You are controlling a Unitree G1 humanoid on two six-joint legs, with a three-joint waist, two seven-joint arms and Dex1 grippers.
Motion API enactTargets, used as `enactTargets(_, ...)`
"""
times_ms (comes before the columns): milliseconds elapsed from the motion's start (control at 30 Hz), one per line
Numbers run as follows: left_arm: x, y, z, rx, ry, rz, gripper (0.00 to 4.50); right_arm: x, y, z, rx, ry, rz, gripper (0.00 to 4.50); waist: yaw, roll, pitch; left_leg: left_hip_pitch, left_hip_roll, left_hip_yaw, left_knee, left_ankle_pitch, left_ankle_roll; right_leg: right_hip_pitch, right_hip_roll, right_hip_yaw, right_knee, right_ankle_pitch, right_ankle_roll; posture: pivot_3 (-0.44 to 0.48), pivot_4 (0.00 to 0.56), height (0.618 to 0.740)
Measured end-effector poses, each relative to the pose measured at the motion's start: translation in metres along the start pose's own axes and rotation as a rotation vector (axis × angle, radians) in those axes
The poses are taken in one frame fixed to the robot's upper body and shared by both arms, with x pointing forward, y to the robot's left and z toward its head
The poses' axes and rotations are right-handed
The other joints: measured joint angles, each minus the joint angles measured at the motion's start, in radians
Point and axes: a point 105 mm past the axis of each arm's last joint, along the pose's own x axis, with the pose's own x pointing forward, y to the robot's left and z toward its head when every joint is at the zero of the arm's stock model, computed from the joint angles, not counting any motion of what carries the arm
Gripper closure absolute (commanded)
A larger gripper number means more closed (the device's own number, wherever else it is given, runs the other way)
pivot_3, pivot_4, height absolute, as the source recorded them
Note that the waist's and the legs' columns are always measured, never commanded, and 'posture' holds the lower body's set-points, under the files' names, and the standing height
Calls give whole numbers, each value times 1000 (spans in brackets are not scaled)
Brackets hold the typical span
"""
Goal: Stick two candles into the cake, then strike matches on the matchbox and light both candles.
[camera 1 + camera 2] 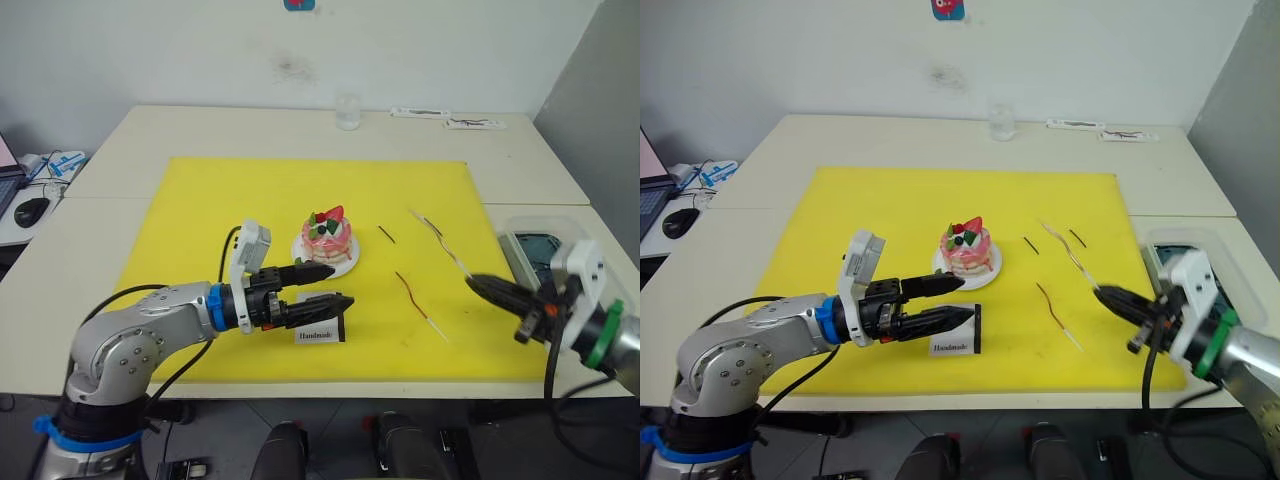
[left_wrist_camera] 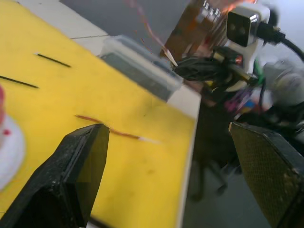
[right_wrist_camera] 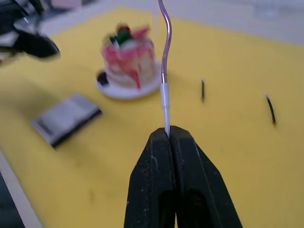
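Observation:
The pink-and-white cake (image 1: 328,238) sits on its white plate in the middle of the yellow mat (image 1: 200,200). Just in front of it lies the white matchbox (image 1: 320,333). My left gripper (image 1: 333,286) hovers open between cake and matchbox, with nothing between its fingers. One candle (image 1: 415,298) lies on the mat right of the matchbox. My right gripper (image 1: 480,285) is shut on the pale end of the other candle (image 3: 165,47), which slants up and away toward the cake. Two matches (image 1: 1031,245) (image 1: 1077,237) lie on the mat right of the cake.
A clear glass (image 1: 347,112) stands at the table's back edge, with flat white items (image 1: 445,118) to its right. A clear plastic container (image 1: 540,245) sits off the mat near my right arm. A computer mouse (image 1: 32,210) lies far left.

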Motion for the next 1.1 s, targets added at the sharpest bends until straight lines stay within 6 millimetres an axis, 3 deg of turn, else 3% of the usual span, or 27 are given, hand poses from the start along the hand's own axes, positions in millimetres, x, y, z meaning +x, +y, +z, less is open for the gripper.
enactTargets(133, 16, -5, 14, -107, -125, -38, 0, 24, 16, 21, 91, -88, 123, 4472, 5, 0, 0, -2, -1, -1, 0, 0, 0, 0, 0, 0, -1, 2, 3, 0, 150, 740)
enactTargets(267, 32, -8, 28, -169, -238, -57, 0, 37, 25, 24, 215, -115, 192, 4472, 6, 0, 0, -4, -2, -1, -1, 0, 0, -1, -1, 0, -3, 3, 4, 0, 150, 740)
enactTargets(567, 47, -18, 36, -281, -350, -130, 0, 50, 38, 23, 326, -115, 251, 4472, 4, 0, 0, -3, -2, -1, -1, 0, 0, -1, 0, 0, -2, 2, 3, 0, 150, 740)
enactTargets(833, 47, -20, 36, -302, -353, -150, 0, 52, 44, 23, 358, -108, 264, 4472, 4, 0, 0, -4, -2, -1, -1, 0, 0, -1, 0, 1, -3, 1, 1, 0, 150, 740)
enactTargets(967, 46, -16, 35, -315, -353, -142, 883, 51, 45, 26, 363, -112, 266, 4500, 4, 0, 0, -4, -2, -1, -1, 0, 0, -1, 0, 1, -3, 1, 2, 0, 150, 740)
enactTargets(1100, 46, -12, 34, -335, -354, -132, 2135, 52, 47, 27, 369, -113, 271, 4500, 4, 0, 0, -4, -2, -1, -1, 0, 0, -1, 0, 1, -3, 0, 0, 0, 150, 740)
